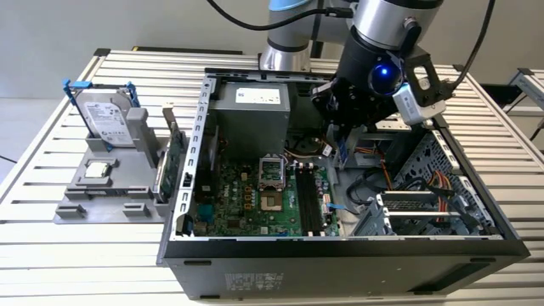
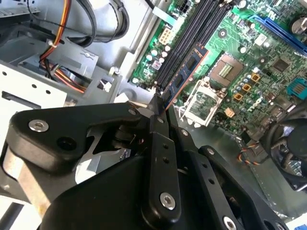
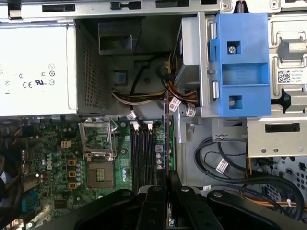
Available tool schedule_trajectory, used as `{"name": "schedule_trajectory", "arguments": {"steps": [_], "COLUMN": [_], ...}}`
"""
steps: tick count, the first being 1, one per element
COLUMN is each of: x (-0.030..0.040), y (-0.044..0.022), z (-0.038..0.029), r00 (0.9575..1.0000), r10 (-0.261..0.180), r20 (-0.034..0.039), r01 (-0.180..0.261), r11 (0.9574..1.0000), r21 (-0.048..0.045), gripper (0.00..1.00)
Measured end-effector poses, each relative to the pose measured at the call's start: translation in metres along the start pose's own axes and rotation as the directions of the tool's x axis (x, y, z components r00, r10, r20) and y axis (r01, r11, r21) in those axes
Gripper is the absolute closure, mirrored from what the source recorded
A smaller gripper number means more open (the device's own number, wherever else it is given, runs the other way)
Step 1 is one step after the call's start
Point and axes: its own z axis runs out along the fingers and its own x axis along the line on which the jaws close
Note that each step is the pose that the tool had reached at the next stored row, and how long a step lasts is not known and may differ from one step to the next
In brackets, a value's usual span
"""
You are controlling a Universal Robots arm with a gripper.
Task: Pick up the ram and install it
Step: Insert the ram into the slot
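The gripper is closed on the ram, which juts edge-on from its fingertips above the motherboard, near the black memory slots. In the exterior view, the gripper hangs inside the open computer case, right of centre.

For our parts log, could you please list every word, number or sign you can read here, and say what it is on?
Little reads reliably; print stands on these:
motherboard: DELL.
power supply label: CE and UL marks; fine print too small.
hard drive label: blurred.
barcode sticker on the drive cage: too small.
case sticker: blurred.
cable tags: too small.
On the ram, held in the fingers: no print visible.
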Motion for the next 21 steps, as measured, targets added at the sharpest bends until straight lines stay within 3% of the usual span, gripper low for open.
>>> {"name": "schedule_trajectory", "arguments": {"steps": [21], "x": [0.003], "y": [-0.0049], "z": [0.0054], "r00": [0.9999], "r10": [-0.013], "r20": [-0.0008], "r01": [0.013], "r11": [0.9999], "r21": [0.0005], "gripper": [1.0]}}
